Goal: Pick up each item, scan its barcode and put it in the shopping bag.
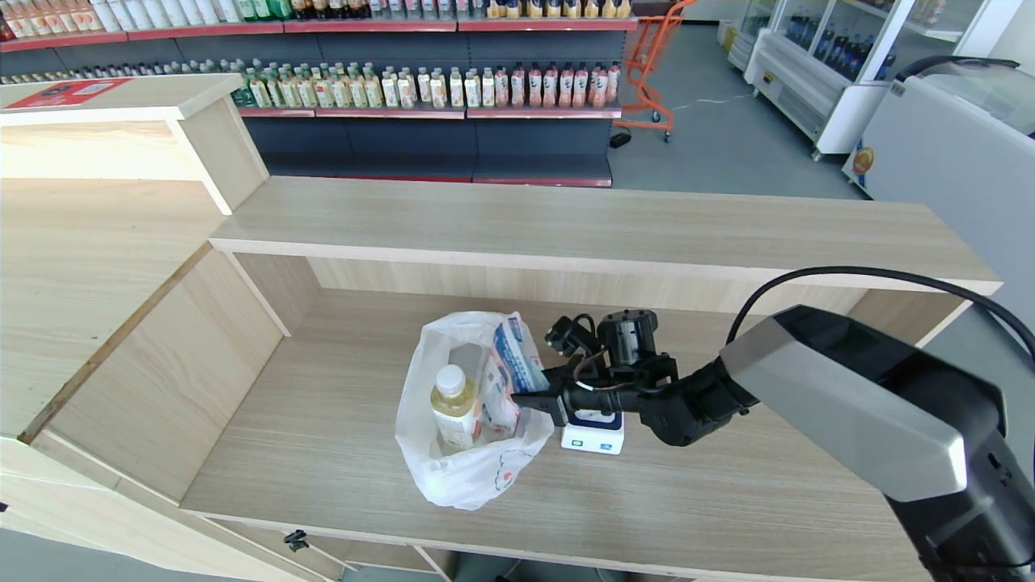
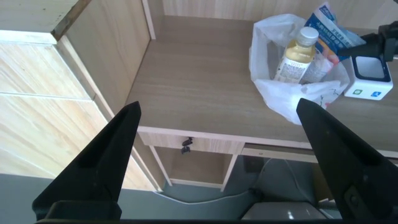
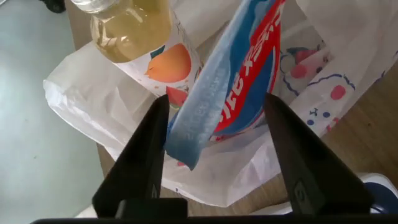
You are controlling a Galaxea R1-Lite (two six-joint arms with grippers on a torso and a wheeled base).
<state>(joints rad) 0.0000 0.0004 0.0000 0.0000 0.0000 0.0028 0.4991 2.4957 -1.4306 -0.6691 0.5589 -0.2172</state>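
A white shopping bag (image 1: 465, 477) stands open on the wooden counter (image 1: 728, 485). Inside it an upright bottle of pale drink (image 1: 453, 404) sits beside a blue, white and red packet (image 1: 509, 356) that leans against the bag's right side. My right gripper (image 1: 521, 400) is at the bag's right rim. In the right wrist view its fingers (image 3: 149, 143) are opening on both sides of the packet (image 3: 242, 74), with the bottle (image 3: 134, 31) just beyond. My left gripper (image 2: 214, 162) hangs open off the counter's front left, far from the bag (image 2: 280, 99).
A small white scanner box (image 1: 593, 432) sits right of the bag, under my right wrist. A raised wooden ledge (image 1: 566, 226) runs along the back and a wooden side wall (image 1: 162, 364) closes the left. Bare counter lies left and right of the bag.
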